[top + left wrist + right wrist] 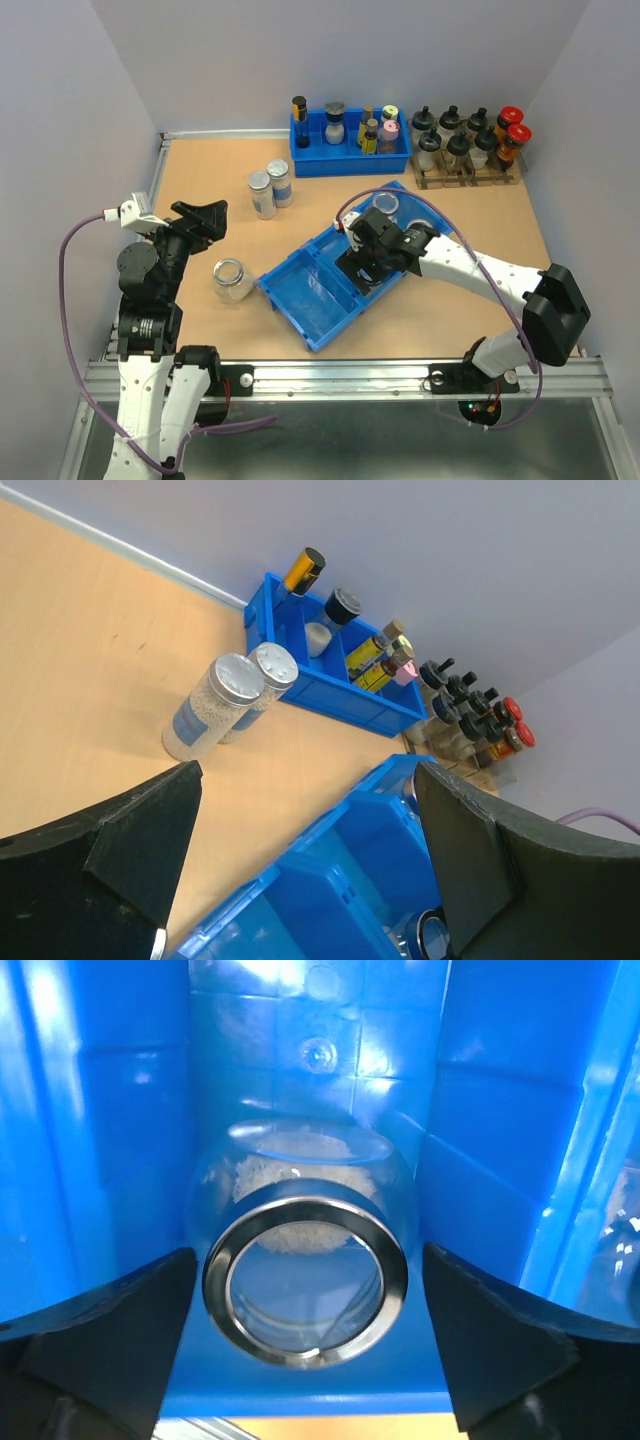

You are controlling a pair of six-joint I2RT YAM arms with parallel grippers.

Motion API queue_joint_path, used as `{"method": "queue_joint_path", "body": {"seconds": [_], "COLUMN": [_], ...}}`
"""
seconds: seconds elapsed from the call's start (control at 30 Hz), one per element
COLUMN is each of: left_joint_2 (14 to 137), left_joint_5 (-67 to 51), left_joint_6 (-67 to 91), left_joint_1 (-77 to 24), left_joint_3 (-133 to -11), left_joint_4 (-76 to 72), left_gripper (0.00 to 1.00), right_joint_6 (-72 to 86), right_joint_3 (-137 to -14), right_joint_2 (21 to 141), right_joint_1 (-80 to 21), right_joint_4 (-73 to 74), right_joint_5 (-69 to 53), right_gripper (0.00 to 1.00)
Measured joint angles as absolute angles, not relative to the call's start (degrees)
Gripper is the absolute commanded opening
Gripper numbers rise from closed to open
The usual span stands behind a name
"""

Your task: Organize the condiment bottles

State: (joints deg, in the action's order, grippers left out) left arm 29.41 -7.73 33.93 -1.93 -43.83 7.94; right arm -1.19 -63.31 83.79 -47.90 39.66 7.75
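One jar (305, 1260) sits in the bin (120, 1110), midway between the wide-spread fingers (100, 1350) of the right gripper (307, 1255), neither visibly touching it. Two capped jars (260, 193) and a jar (231, 280) with a clear-windowed lid stand on the table (200, 170). The left gripper (308, 770) gapes, empty.

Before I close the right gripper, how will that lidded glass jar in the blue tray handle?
The lidded glass jar looks smooth and rounded, so it may slip between the fingers of the right gripper; squeeze gently. With a lid on and white granules inside, tilting it would likely not spill them.
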Motion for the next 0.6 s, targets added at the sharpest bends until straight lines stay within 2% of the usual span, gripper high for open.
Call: {"method": "queue_joint_path", "body": {"seconds": [0.23, 0.4, 0.6], "left_joint_2": [29.41, 29.41, 29.41], "left_joint_5": [-7.68, -7.42, -4.93], "left_joint_6": [33.93, 33.93, 33.95], "left_joint_1": [-1.93, -1.93, -1.93], "left_joint_3": [-43.83, -43.86, -45.19], "left_joint_4": [7.97, 7.99, 9.45], "left_gripper": [0.99, 0.99, 0.99], "right_joint_6": [-0.62, -0.62, -0.43], "right_joint_3": [-68.58, -81.82, -99.11], "right_joint_2": [85.89, 87.88, 95.37], "right_joint_1": [-47.68, -47.68, -47.72], "right_joint_4": [42.83, 43.79, 43.44], "right_joint_5": [10.79, 15.49, 9.61], "right_gripper": [1.0, 1.0, 1.0]}}
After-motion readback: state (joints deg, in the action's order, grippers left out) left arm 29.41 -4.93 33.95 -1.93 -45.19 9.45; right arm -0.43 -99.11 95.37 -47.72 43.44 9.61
